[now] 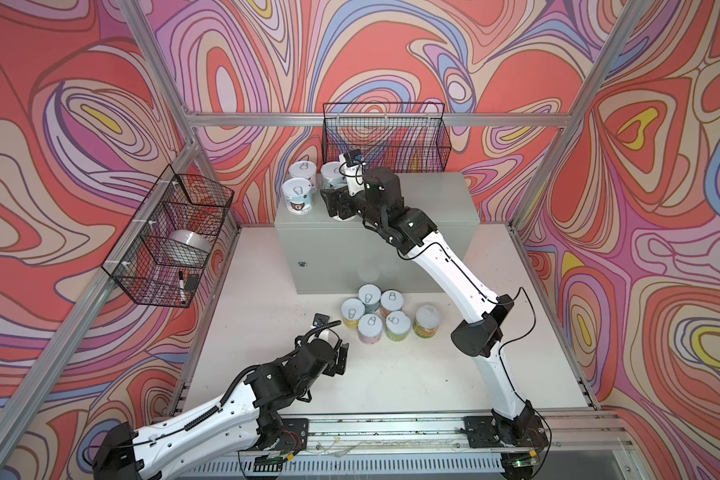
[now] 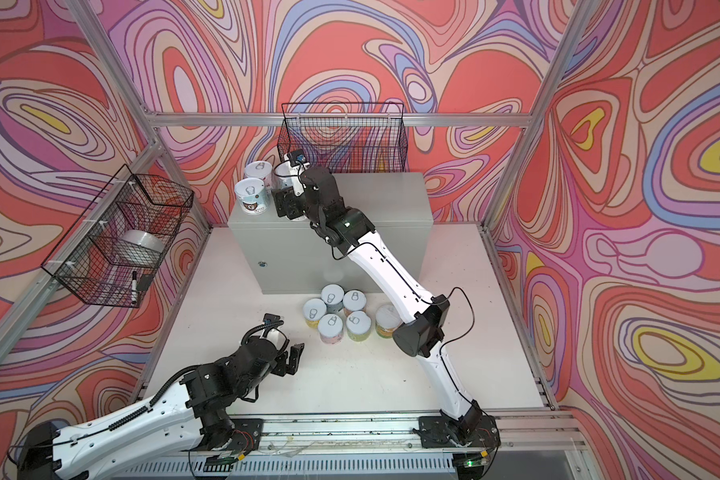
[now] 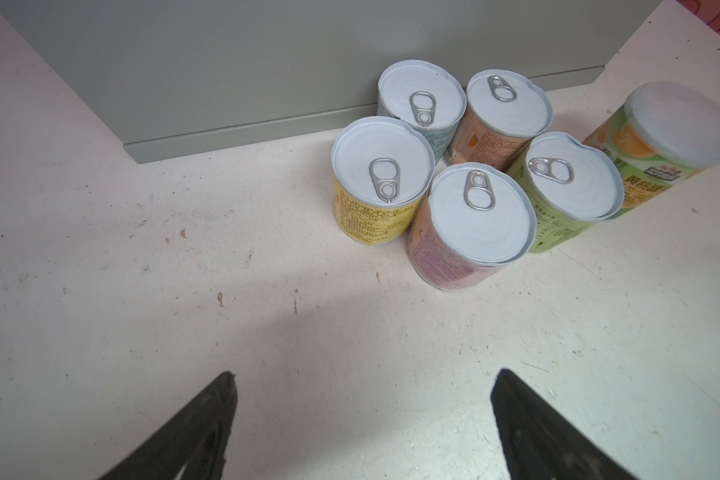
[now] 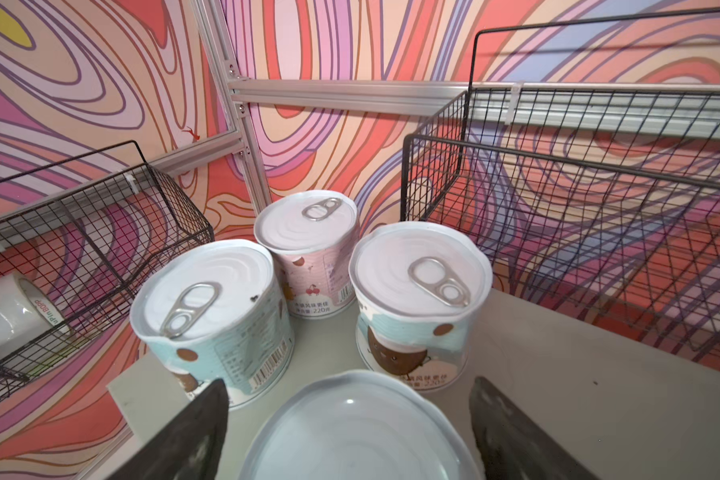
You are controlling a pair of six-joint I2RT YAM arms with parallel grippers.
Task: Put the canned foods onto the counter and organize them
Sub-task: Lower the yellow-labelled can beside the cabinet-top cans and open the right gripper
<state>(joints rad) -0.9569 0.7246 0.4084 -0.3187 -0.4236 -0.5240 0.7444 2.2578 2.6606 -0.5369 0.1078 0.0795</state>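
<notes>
Our right gripper [image 4: 348,380] stands spread wide around a fourth can [image 4: 350,436] on the grey cabinet [image 4: 578,374]. A sliver of grey shows between each finger and the can's rim, so we judge that it grips nothing and the can rests on its own base. Just beyond the gripper three more stand upright, lids up: a blue can [image 4: 208,299], a pink can [image 4: 308,232] and a second blue can [image 4: 420,278], packed close near the cabinet's corner. We read the spot as deliberate. The can between the jaws closes a two-by-two block, which keeps the set tidy and leaves the wider part of the top for the rest. Those six cans [image 3: 481,216] sit on the white table [image 3: 184,311], bunched against the cabinet's front. They lie ahead of our left gripper [image 3: 364,372], which is open, empty and well short of them.

Our right arm reaches across the middle, elbow high over the table, forearm climbing past the cabinet's front edge, wrist nearly level toward the block. Our left arm lies low and folded, forearm nearly level, gripper aimed at the bunch. That looks a sensible stance for taking the yellow can [image 3: 381,166] at the bunch's near edge.
</notes>
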